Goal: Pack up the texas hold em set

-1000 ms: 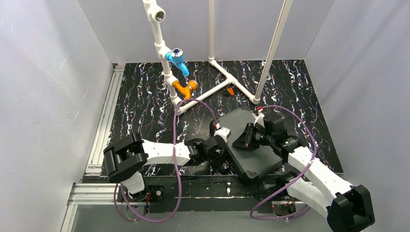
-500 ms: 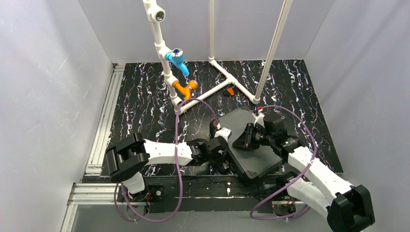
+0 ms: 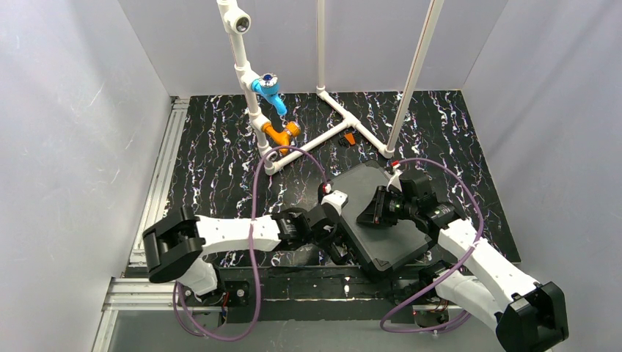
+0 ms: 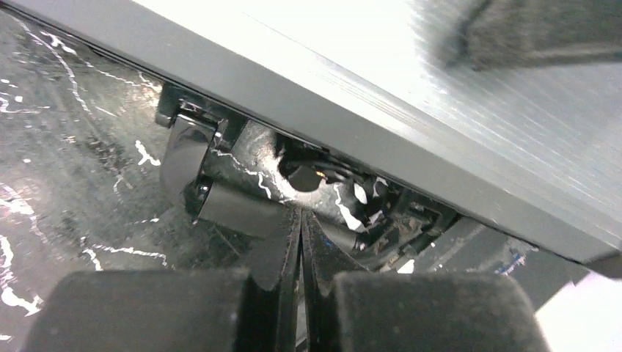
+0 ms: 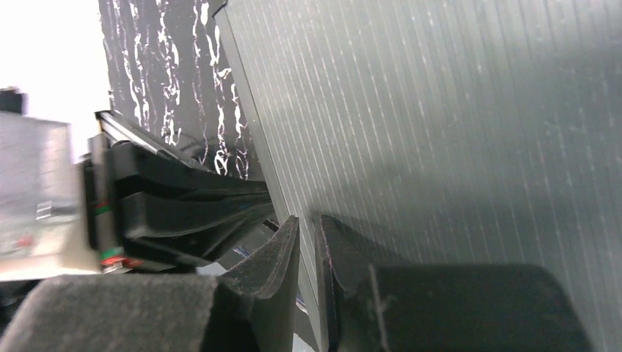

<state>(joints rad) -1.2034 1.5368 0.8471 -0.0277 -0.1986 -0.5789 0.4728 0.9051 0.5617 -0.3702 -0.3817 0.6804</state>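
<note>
while the black case (image 3: 389, 246) is lying closed on the table (image 3: 213, 161) near its front edge, between the two arms, the left end effector (image 4: 301, 213) is pointing its fully closed fingers at dark hardware under the case's rim. the right end effector (image 5: 306, 224) is sitting at the ribbed lid's edge, fingers nearly together; whether they are pinching it i cannot tell.
</note>
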